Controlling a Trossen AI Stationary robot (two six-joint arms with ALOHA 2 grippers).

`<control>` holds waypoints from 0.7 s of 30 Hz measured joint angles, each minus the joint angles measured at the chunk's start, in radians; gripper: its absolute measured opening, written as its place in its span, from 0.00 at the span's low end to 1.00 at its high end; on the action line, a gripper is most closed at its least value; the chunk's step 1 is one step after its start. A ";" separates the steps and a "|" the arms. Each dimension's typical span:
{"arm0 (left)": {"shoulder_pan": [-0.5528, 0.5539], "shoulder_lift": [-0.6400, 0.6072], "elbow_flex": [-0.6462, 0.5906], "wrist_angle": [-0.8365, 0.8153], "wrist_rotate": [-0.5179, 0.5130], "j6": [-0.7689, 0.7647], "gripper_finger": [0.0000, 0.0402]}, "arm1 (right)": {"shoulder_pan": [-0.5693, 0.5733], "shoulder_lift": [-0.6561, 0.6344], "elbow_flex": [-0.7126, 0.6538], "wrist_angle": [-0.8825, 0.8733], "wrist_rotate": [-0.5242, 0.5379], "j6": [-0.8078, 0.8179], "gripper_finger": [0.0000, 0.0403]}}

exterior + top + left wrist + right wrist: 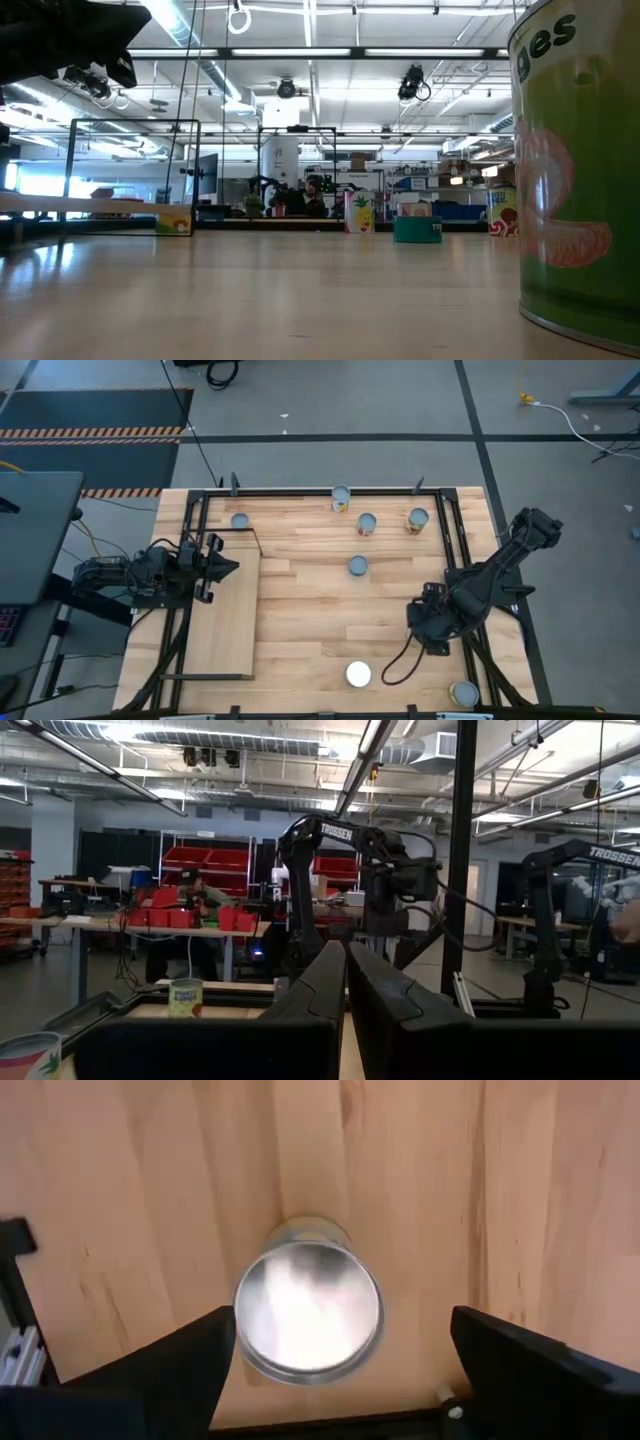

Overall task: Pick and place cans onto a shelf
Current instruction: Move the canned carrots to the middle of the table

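Note:
Several cans stand upright on the wooden tabletop. A group of them stands near the far edge (366, 524), one can (357, 566) is mid-table, one with a bright silvery top (358, 674) is near the front edge, and one (463, 693) is at the front right corner. The pale shelf board (228, 625) lies flat at the left. My right gripper (427, 622) points down, open, above the tabletop. In its wrist view its fingers (190, 1360) stand wide on either side of a silvery-topped can (308, 1312) below, apart from it. My left gripper (222, 568) waits shut over the shelf's far part.
A black frame (455, 540) runs round the tabletop. In the low view a green-labelled can (580, 170) stands close at the right, with open tabletop to its left. A cable (395, 665) loops in the air above the table from the right arm.

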 joint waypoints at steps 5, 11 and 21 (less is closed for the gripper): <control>0.000 0.000 0.000 0.000 0.000 0.000 0.06 | 0.018 0.001 -0.050 0.064 -0.018 0.021 0.96; 0.000 0.000 0.000 0.000 0.000 0.000 0.06 | 0.022 0.003 -0.059 0.087 -0.017 0.001 0.97; 0.000 0.000 0.000 0.000 0.000 0.000 0.06 | 0.038 0.096 -0.103 0.118 -0.064 -0.039 0.97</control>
